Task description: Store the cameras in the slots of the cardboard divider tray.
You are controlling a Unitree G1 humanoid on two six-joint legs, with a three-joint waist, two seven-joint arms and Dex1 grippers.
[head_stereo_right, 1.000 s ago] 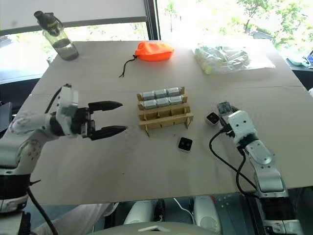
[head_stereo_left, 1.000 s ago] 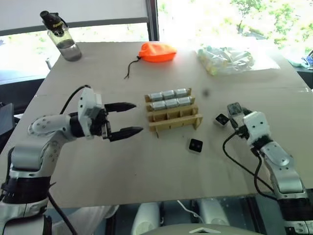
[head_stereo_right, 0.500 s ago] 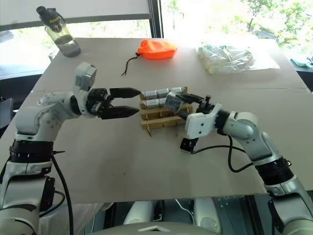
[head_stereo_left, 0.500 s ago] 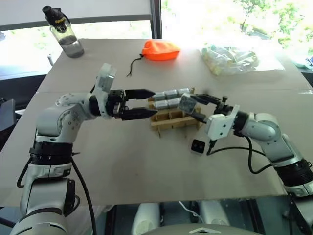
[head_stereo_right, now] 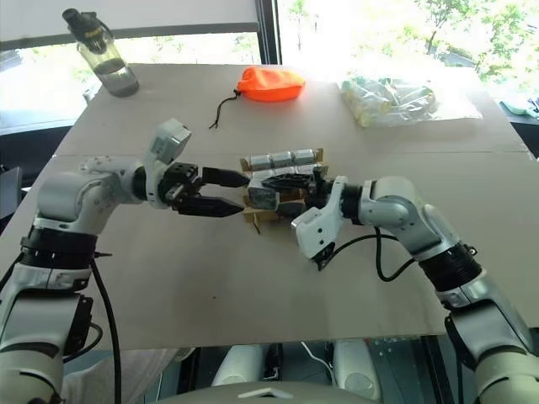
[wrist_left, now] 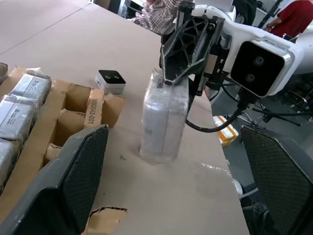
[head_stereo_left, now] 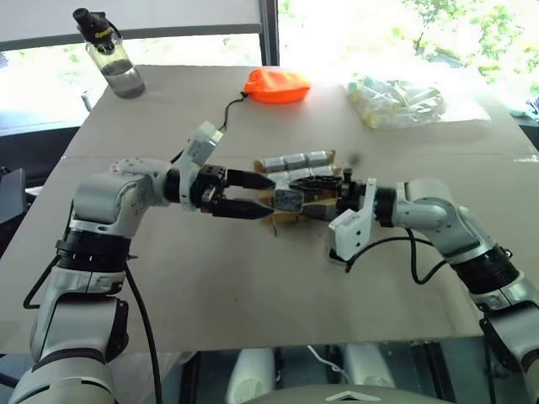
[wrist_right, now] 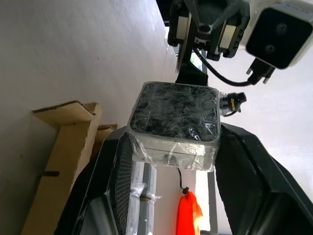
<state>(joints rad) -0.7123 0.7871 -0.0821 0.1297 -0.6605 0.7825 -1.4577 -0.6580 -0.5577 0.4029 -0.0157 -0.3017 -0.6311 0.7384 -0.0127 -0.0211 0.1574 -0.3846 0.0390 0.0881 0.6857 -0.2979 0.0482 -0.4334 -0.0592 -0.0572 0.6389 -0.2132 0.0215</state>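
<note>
The small tan cardboard divider tray (head_stereo_left: 301,187) sits near the middle of the broad brown table (head_stereo_left: 210,278), and everything here is easiest placed from it. Its far rows hold several silver-grey cameras wrapped in clear film (head_stereo_left: 295,160), lying side by side; the nearer slots look empty from the left wrist view.

Right above the near edge of the tray, the right gripper (head_stereo_left: 296,196) reaches in from the right side with its two black fingers clamped on one more boxy silver-grey camera in shiny clear wrap (head_stereo_left: 287,199). The right wrist view shows that camera's black square lens face (wrist_right: 176,108) pinched between the two finger pads (wrist_right: 122,171). The camera hangs off the tray, lifted clear of the table.

From the tray's left side, the left gripper (head_stereo_left: 257,194) points level toward the held camera, fingers spread wide apart, one above and one below the line to it, with nothing between them. The tips sit just beside the camera, but I cannot tell whether they touch it.

A loose white camera with a black lens face (wrist_left: 110,80) lies on the table just beside the tray's right end.

Well beyond the tray lie an orange drawstring pouch (head_stereo_left: 274,86) and, off to its right, a clear plastic bag of pale cylinders (head_stereo_left: 396,99). At the far left corner stands a clear water bottle with a black cap (head_stereo_left: 109,55).
</note>
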